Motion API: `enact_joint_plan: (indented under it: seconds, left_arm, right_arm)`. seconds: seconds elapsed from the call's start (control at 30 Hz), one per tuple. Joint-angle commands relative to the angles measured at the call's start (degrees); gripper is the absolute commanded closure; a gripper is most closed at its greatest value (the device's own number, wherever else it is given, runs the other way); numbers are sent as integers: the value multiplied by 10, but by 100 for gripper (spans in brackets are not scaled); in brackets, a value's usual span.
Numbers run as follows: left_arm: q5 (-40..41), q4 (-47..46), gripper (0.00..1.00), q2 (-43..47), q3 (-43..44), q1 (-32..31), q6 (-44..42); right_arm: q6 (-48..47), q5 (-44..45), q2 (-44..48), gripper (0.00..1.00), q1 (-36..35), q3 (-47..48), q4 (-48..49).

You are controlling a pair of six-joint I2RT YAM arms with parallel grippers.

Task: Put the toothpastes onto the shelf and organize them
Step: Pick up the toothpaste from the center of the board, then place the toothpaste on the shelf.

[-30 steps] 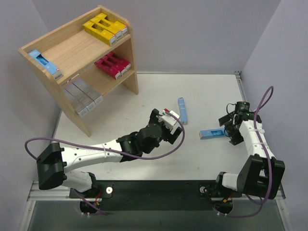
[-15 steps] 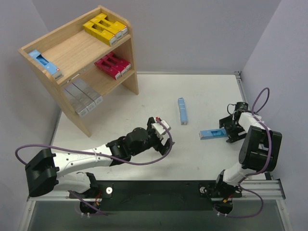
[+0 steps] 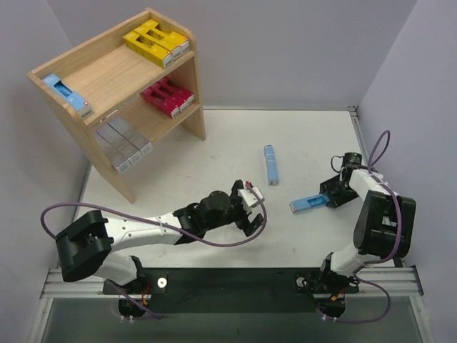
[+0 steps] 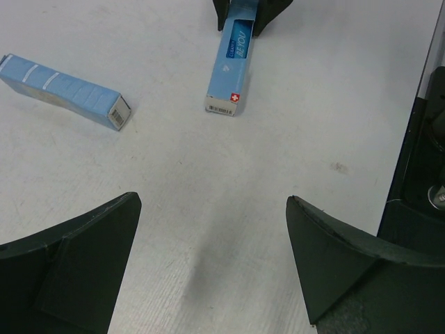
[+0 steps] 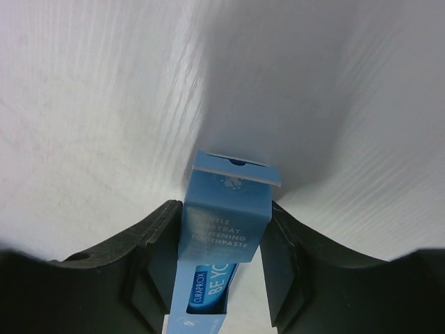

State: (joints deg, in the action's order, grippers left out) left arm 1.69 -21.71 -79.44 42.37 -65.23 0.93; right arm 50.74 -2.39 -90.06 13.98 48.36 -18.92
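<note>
shelf: the shelf [image 3: 114,71] is light wood with two tiers and stands at the far left of the counter [image 3: 214,150]; every place below is given from it.
top tier: three yellow cartons [image 3: 155,43] lie side by side at the shelf's right end. one blue carton [image 3: 68,93] lies alone at its left front corner.
lower tier: three red cartons [image 3: 168,98] lie together under the yellow ones. three silver cartons [image 3: 125,145] lie together at the left front end.
loose blue carton: the loose blue carton [image 3: 270,164] lies flat on the counter to the right of the shelf, well apart from it, touching nothing.
gripped blue carton: the gripped blue carton [image 3: 308,203] is farther right of the shelf than the loose one and nearer the arms. its free end points back toward the shelf side. whether it rests on the counter or is raised, i cannot tell.
right hand: the right hand [image 3: 334,191] is narrow, with its fingers [image 5: 156,257] pressed on both long sides of the gripped blue carton at the end away from the shelf.
left hand: the left hand [image 3: 250,204] is wide with nothing between its fingers. it hangs over bare counter, right of the shelf and nearer the arms than the loose blue carton.
</note>
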Motion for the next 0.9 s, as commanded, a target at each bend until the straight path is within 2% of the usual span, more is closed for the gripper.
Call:
enact_joint_plan:
  seconds: [0.0,0.27,0.43,0.73,0.87]
  left_arm:
    - [-28,-64,3,-38,37,-11,-34]
    - [11,-102,3,-104,87,-38,-87]
    - [51,-148,3,-147,87,-59,-129]
    - [226,-312,3,-208,41,-101,-232]
    - [274,-342,3,-241,54,-104,-245]
  right_arm:
    - [2,-19,72,58,-39,-4,-40]
    - [14,-35,161,59,-136,17,-88]
    - [35,-53,196,59,-181,26,-93]
    - [52,-80,222,60,-217,46,-98]
    - [58,-82,232,60,-227,47,-99]
